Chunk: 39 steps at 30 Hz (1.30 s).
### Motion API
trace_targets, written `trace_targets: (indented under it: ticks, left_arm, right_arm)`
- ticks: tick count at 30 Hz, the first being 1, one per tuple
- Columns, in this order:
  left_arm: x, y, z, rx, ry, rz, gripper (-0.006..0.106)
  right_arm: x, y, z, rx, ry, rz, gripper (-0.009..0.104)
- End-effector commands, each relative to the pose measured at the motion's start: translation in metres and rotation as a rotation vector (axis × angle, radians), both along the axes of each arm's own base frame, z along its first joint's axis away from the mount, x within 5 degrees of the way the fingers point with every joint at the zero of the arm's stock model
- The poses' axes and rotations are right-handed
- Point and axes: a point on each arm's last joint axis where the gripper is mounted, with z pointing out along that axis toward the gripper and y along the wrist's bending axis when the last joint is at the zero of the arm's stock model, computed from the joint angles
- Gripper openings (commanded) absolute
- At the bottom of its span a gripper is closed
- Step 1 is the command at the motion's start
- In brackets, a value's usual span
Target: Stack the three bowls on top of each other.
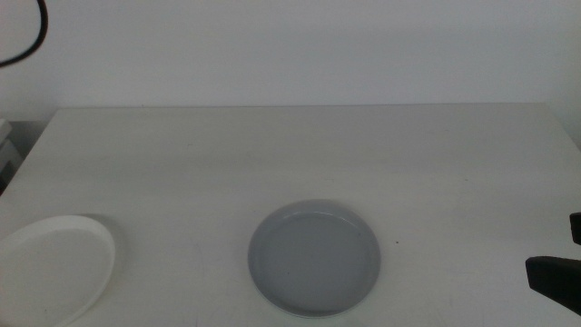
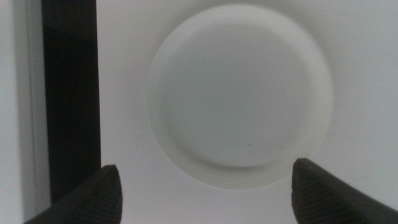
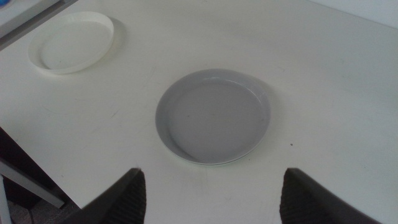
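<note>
A grey bowl (image 1: 314, 258) lies near the table's front middle, also seen in the right wrist view as the grey bowl (image 3: 214, 116). A white bowl (image 1: 54, 268) rests at the front left corner, and it shows as the white bowl (image 3: 71, 40) and the white bowl (image 2: 239, 93). My left gripper (image 2: 208, 196) hangs over that white bowl, jaws open and wide apart, holding nothing; it is out of the middle view. My right gripper (image 3: 211, 199) is open and empty, apart from the grey bowl, and shows as the right gripper (image 1: 556, 277) low at the right edge.
The table's left edge (image 2: 37, 112) runs close beside the white bowl, with a dark gap (image 2: 71, 93) past it. The table's front edge (image 3: 37, 158) drops to a dark space. A black cable (image 1: 38, 27) hangs at the back left.
</note>
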Motion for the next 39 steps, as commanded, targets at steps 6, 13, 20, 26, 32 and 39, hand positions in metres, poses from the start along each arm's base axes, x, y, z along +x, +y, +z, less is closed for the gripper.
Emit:
trace_targets:
  ticks: [6,13,20,26,32,39]
  left_arm:
    - [0.037,0.018,-0.039,-0.04,0.057,-0.007,0.105]
    - [0.062,0.031,-0.097,-0.095,0.173,0.003,0.105]
    - [0.071,0.038,-0.111,-0.055,0.157,-0.008,0.105]
    - [0.075,0.042,-0.12,-0.03,0.154,-0.02,0.105]
    - [0.08,0.044,-0.138,-0.049,0.192,-0.017,0.097]
    - [0.082,0.042,-0.145,-0.088,0.199,-0.005,0.064]
  right_arm:
    - [0.002,0.0,0.012,0.042,-0.07,-0.017,0.054]
    - [0.002,0.0,0.012,0.042,-0.07,-0.017,0.054]
    - [0.002,0.0,0.012,0.042,-0.07,-0.017,0.054]
    - [0.002,0.0,0.012,0.042,-0.07,-0.017,0.054]
    - [0.002,0.0,0.012,0.042,-0.07,-0.017,0.054]
    - [0.002,0.0,0.012,0.042,-0.07,-0.017,0.054]
